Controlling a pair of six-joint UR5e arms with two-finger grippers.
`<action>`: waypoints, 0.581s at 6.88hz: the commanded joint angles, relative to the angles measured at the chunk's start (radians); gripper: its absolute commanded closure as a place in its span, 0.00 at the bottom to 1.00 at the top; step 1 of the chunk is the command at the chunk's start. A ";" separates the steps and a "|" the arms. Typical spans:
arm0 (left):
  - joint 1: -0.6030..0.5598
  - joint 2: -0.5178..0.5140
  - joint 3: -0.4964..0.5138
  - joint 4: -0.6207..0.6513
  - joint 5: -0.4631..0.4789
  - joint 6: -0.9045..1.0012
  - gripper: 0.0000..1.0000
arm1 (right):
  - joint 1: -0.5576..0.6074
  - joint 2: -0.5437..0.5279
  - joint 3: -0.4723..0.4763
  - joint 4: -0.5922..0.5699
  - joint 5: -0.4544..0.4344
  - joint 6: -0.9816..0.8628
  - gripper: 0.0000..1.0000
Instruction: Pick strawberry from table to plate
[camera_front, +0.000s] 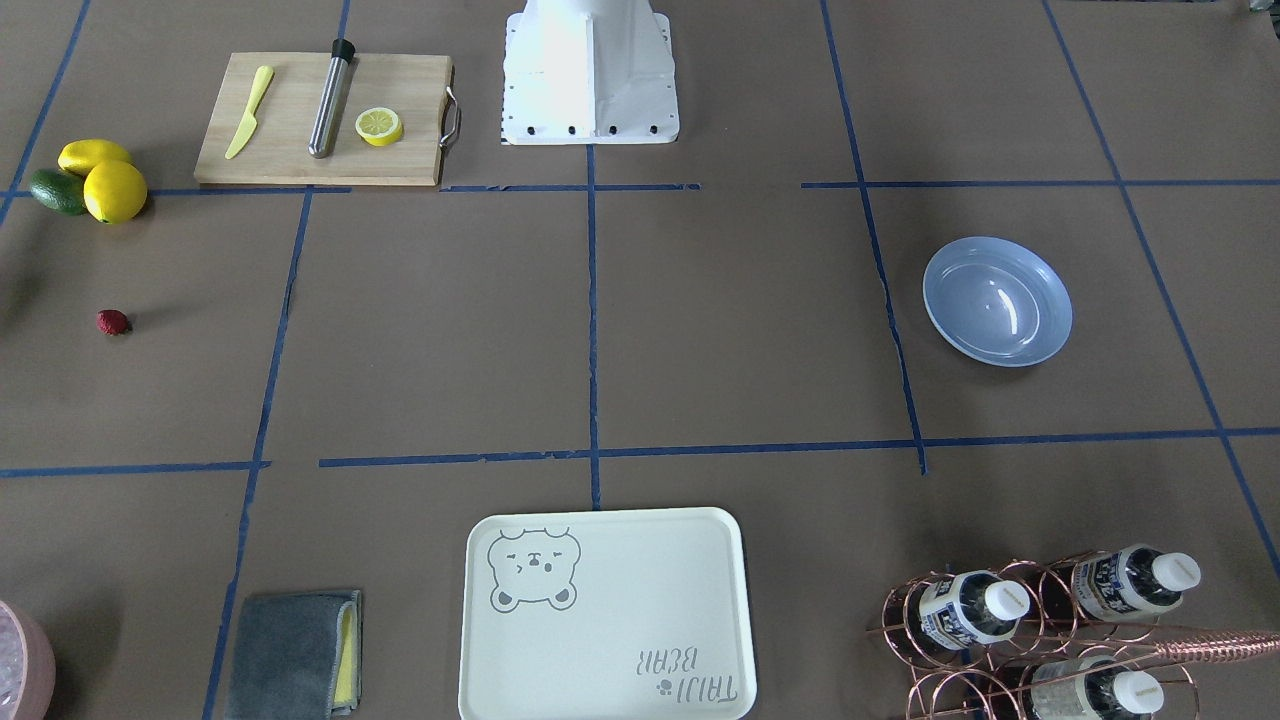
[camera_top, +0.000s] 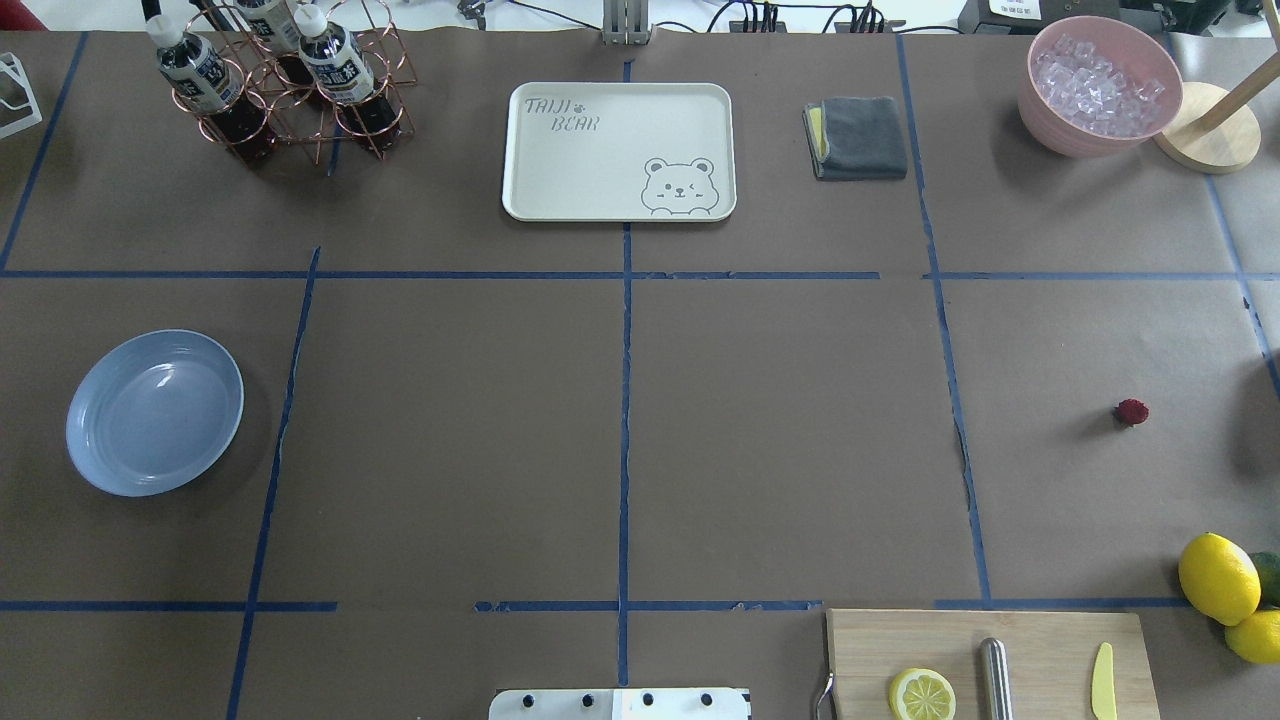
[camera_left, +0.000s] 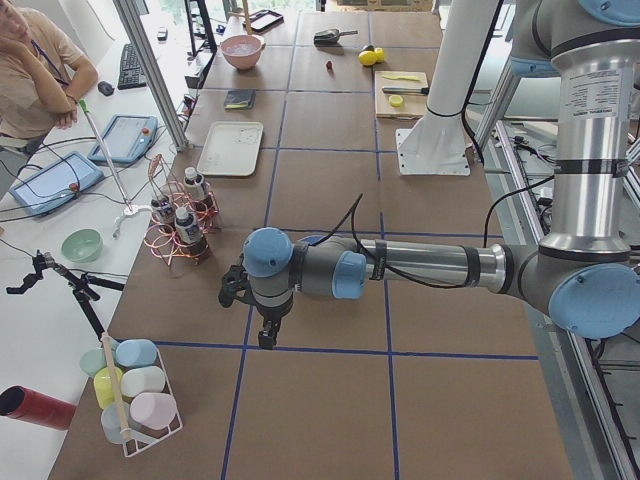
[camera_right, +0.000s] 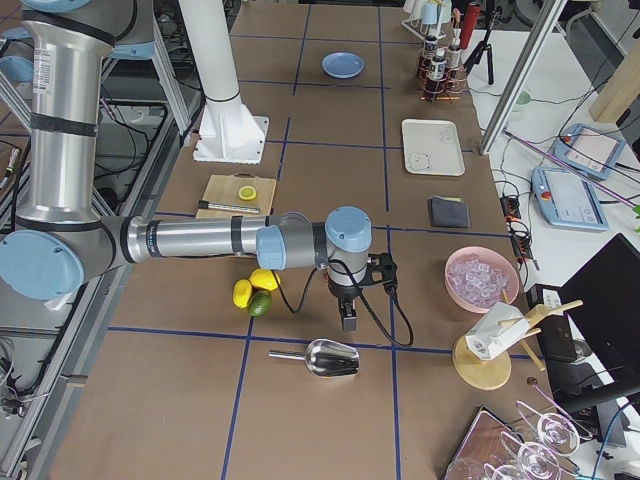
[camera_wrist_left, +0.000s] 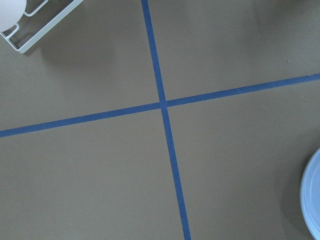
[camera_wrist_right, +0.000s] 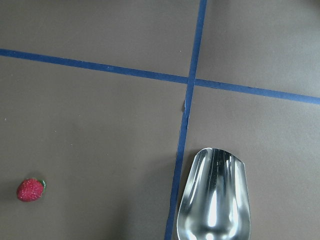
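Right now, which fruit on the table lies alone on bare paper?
The strawberry, small and dark red. The two whole lemons and the avocado huddle together, and the lemon half sits on the cutting board.

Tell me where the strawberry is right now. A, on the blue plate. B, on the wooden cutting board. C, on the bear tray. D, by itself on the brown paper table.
D: the strawberry lies alone on the bare table, far across from the plate, which holds nothing.
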 joint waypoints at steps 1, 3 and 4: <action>-0.001 0.001 -0.040 0.000 0.019 0.000 0.00 | 0.000 0.005 0.012 0.001 0.003 0.001 0.00; 0.008 -0.013 -0.054 -0.027 0.114 -0.013 0.00 | -0.003 0.041 0.021 0.050 0.003 0.009 0.00; 0.010 -0.019 -0.051 -0.078 0.112 -0.024 0.00 | -0.012 0.055 0.019 0.146 -0.004 0.013 0.00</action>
